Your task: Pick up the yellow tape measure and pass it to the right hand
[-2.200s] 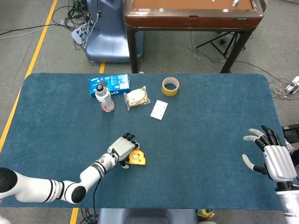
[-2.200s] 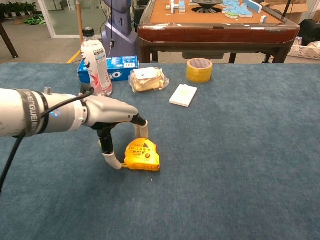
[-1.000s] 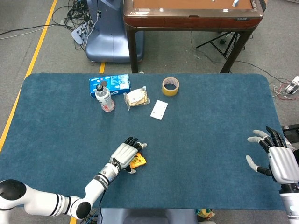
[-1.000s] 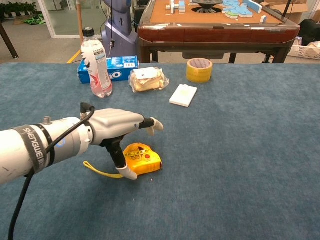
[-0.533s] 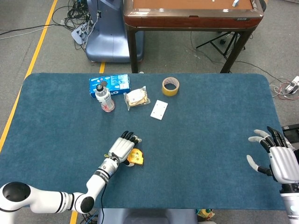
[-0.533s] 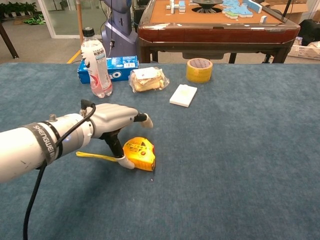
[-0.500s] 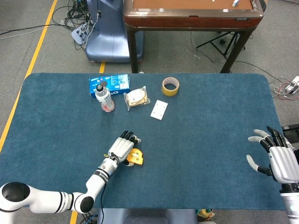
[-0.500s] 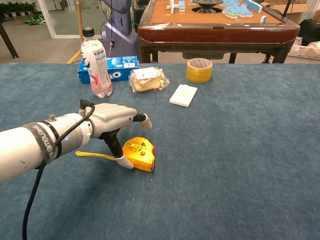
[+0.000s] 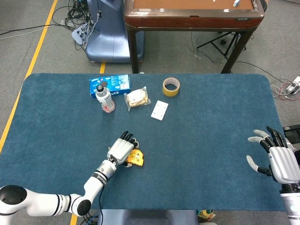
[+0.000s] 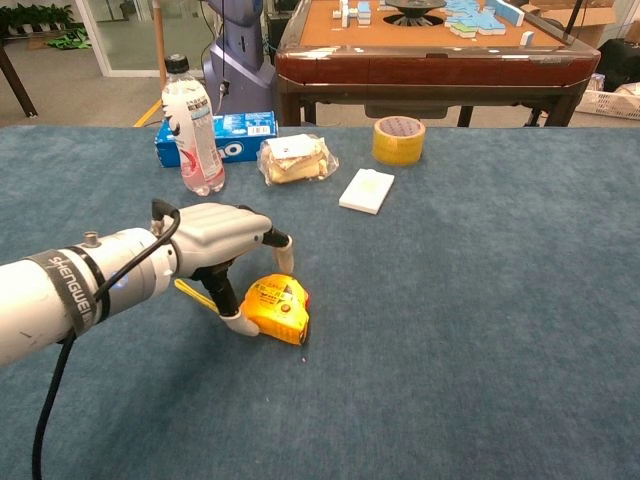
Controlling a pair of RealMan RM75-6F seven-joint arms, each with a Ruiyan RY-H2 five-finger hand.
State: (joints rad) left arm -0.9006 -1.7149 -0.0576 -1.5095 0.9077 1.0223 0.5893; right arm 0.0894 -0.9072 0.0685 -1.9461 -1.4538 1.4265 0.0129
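Tape measure [image 10: 278, 308] — yellow case, on the blue table [image 10: 480, 300] near its front edge, tilted up on one edge, label face toward the chest camera; a short yellow wrist strap trails from it under the left wrist. Left hand [image 10: 215, 238]: arched over the case from the left, thumb [image 10: 238, 322] pressed against its near left side, fingers bent down beyond its far side — closing on it, though a firm grip cannot be confirmed and the case rests on the cloth. Head view: same hand [image 9: 119, 151] covers only part of the case [image 9: 134, 158]. Right hand [image 9: 280, 161]: at the table's far right edge, fingers spread, holding nothing. Change from a second ago: fingers then stretched flat above the case, now bent down; the case then lay flatter; the strap then lay further out to the left, now drawn in closer.
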